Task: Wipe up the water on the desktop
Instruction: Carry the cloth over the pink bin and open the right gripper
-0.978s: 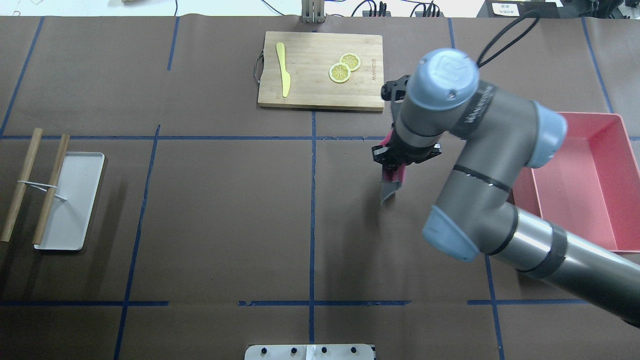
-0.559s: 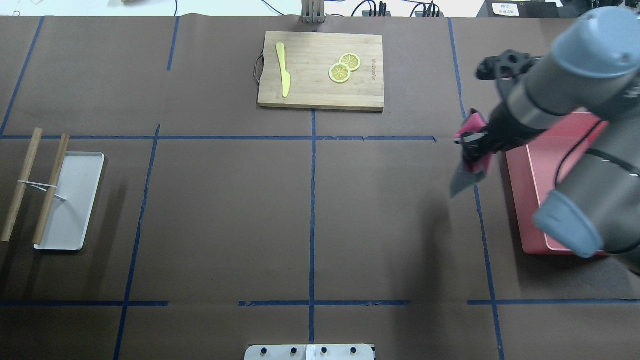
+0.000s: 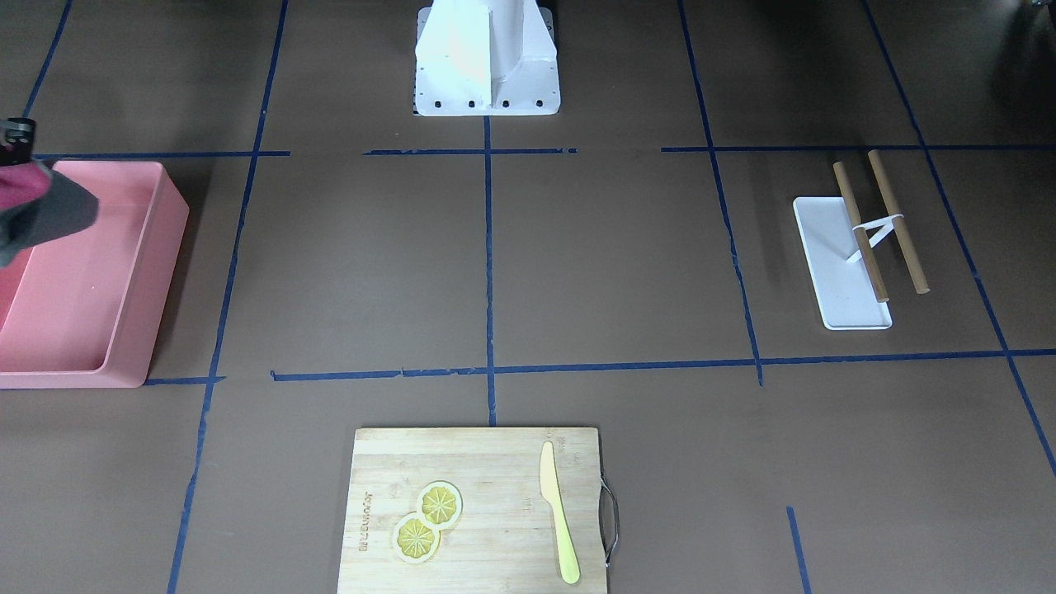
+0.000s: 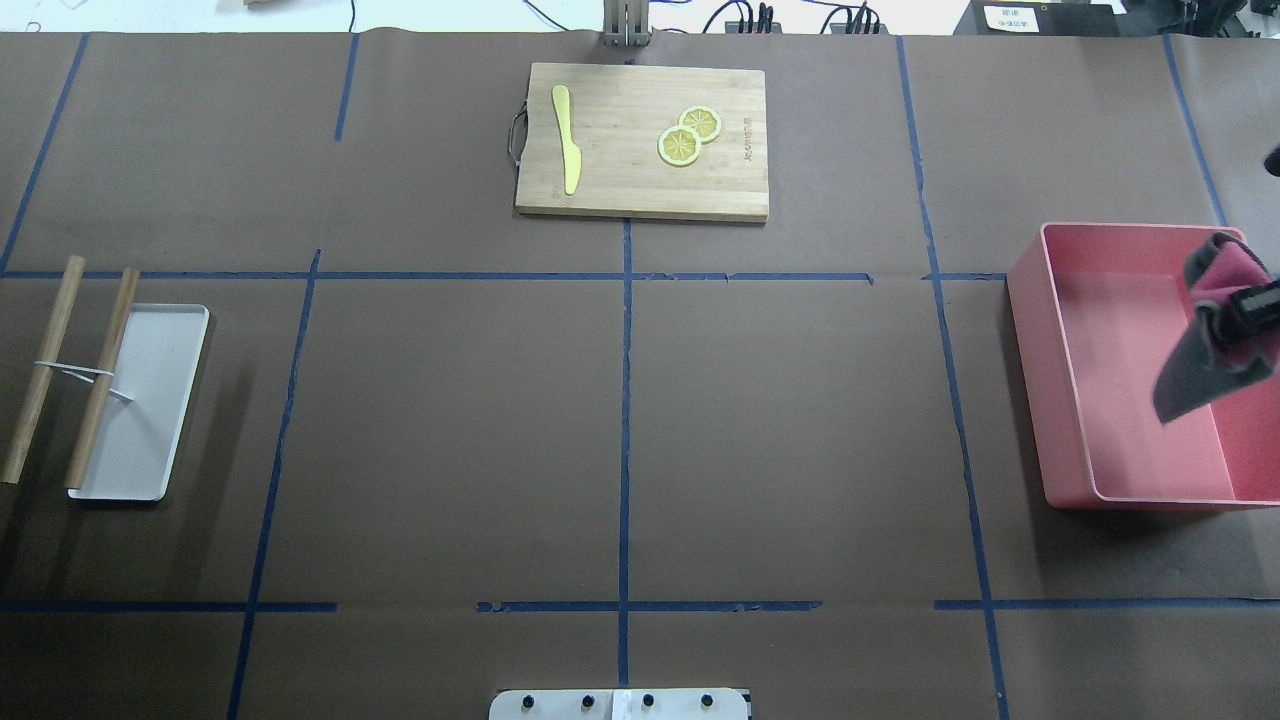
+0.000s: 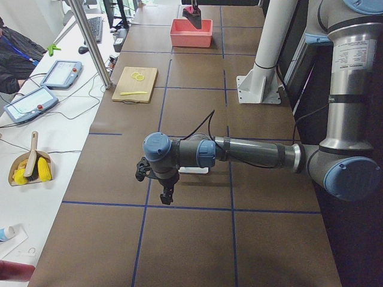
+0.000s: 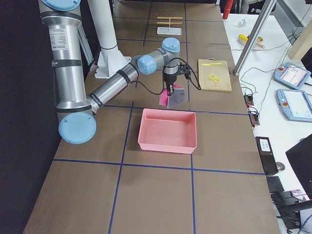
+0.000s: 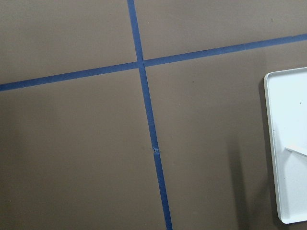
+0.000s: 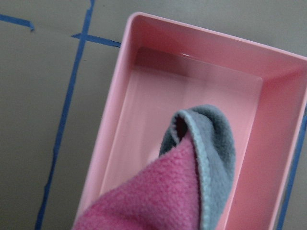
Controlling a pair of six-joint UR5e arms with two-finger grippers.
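I see right gripper (image 4: pixel 1243 308) pinching pink-and-grey fleece cloth (image 4: pixel 1190 372), hanging over pink rectangular plastic bin (image 4: pixel 1030 380) at right edge of dark-brown, blue-taped table (image 4: pixel 780 420). Table's middle lies leftward. Left gripper (image 5: pixel 166 195): cannot tell if open or closed.

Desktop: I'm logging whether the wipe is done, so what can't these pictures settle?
- Water on the desktop: no wet patch can be made out on the matte brown.
- Right gripper: cut off by the overhead view's right edge; the cloth covers its fingertips in the wrist view.
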